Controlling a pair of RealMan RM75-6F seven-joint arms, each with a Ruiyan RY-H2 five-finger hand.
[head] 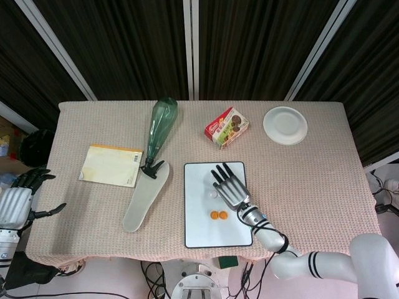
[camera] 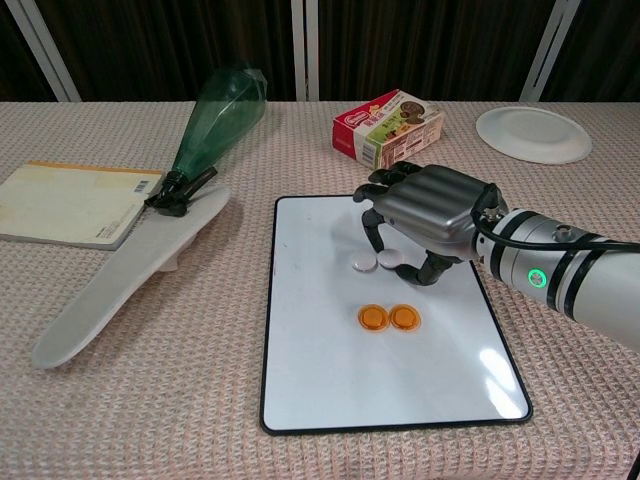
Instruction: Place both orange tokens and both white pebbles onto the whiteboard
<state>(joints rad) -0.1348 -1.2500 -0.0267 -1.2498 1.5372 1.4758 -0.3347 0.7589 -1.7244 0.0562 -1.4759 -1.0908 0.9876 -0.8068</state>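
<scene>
**Tokens and pebbles lie on the whiteboard, right hand above them**

Far left of the black-framed rectangular whiteboard [camera: 300,330], beyond the table edge, the left hand [head: 15,204] holds nothing, with fingers apart. Closer to the board lie a yellowish paper notebook [camera: 70,202], a small white ironing board and a green plastic bottle [camera: 215,115] on its side. On the board, two round white pebbles [camera: 364,263] touch each other; just below them two orange round tokens [camera: 373,318] lie together. The right hand [camera: 425,212] hovers over the pebbles, fingers curved downward and apart, gripping nothing.
</scene>
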